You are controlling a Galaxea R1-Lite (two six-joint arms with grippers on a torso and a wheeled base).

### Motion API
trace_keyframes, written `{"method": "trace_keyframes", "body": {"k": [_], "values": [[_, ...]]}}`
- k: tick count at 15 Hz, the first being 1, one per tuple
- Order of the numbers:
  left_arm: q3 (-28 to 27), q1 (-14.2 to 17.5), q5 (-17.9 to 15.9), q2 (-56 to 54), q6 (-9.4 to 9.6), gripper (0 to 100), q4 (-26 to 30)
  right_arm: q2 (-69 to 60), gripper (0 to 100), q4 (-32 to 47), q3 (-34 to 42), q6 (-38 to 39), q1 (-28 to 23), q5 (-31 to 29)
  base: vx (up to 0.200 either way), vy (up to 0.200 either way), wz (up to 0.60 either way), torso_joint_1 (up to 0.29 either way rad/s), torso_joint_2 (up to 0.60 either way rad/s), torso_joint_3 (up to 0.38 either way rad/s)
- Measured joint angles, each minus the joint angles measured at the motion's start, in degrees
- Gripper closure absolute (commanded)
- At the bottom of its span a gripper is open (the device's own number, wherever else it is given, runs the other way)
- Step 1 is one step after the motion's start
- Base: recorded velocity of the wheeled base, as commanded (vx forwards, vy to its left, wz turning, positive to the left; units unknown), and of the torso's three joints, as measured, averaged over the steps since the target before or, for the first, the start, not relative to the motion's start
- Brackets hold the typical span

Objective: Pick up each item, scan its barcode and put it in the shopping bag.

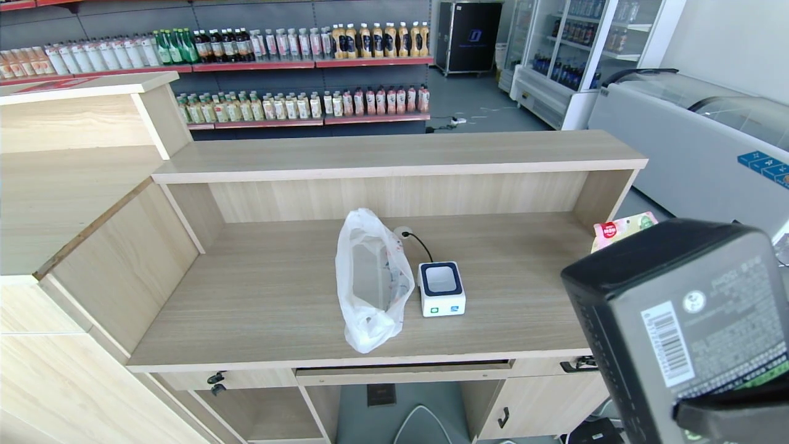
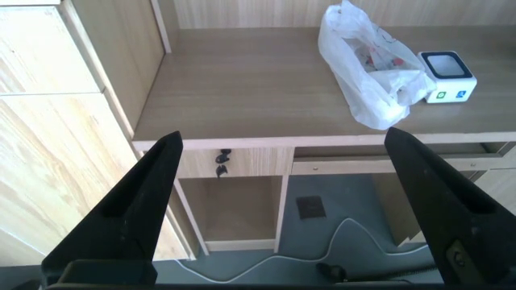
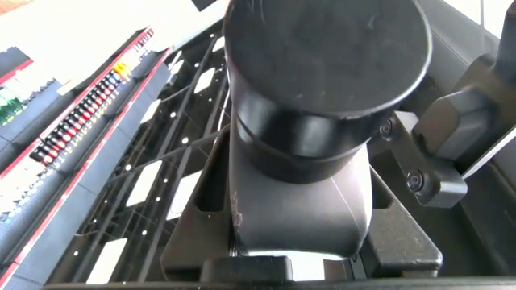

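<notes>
High at the counter's (image 1: 524,320) right end, the right gripper (image 3: 294,242) clamps a black bottle (image 1: 684,320), barcode showing.
Scanning appears next: the scanner (image 1: 441,288) lies well below and left of that gripper, with the shopping bag (image 1: 372,280) just beyond it. The barcode needs turning down toward the scanner's window. The left gripper (image 2: 284,141) hangs spread wide, empty.

Head camera looks down on the counter (image 1: 259,296) — left wrist shares it; right seemingly tilts upward.
</notes>
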Motion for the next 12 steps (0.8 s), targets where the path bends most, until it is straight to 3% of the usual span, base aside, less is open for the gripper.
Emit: {"method": "trace_keyframes", "body": {"k": [8,10,11,12], "values": [[0.00,0.00,0.00,0.00,0.00,0,0.00,-1.19,100,-0.05,-0.13,0.68,-1.73,-0.09,0.000,0.000,0.00,0.000,0.00,0.000],[0.00,0.00,0.00,0.00,0.00,0,0.00,-1.88,100,-0.16,-0.38,11.48,-7.74,-1.51,0.000,0.000,0.00,0.000,0.00,0.000],[0.00,0.00,-0.02,0.00,0.00,0,0.00,-2.35,100,-0.17,-0.40,20.87,-12.78,-3.15,0.000,0.000,0.00,0.000,0.00,0.000],[0.00,0.00,-0.02,0.00,0.00,0,0.00,-2.95,100,-0.33,-0.38,34.93,-19.04,-5.25,0.000,0.000,0.00,0.000,0.00,0.000]]}}
